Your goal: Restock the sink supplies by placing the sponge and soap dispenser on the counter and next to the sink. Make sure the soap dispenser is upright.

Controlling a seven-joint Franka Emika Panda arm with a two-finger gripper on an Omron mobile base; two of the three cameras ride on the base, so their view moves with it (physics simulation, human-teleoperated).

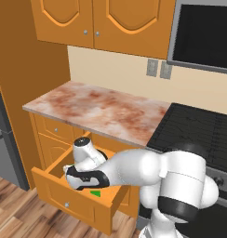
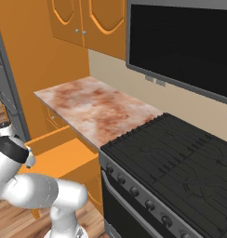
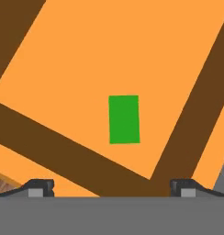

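- Hand view: the sponge (image 3: pixel 124 119) lies flat on the orange bottom of the open drawer (image 3: pixel 86 59), alone, well inside the brown walls.
- The two fingers (image 3: pixel 111 187) stand wide apart at the bottom of the hand view, w/ nothing between them; the sponge is above the gap, not touched.
- Left base view: the drawer (image 1: pixel 69 197) is pulled out under the table (image 1: pixel 101 111), and the hand (image 1: pixel 85 179) hangs over it, pointing down. A small green corner of the sponge (image 1: pixel 95 193) shows just beside the hand.
- The table is a marbled slab, btw the tall side panel (image 1: pixel 22 60) and the black stovetop (image 1: pixel 199 132).
- Right base view: the drawer (image 2: pixel 64 158) is open at the left of the stovetop (image 2: pixel 176 158), the arm (image 2: pixel 27 188) bends low in front of it.
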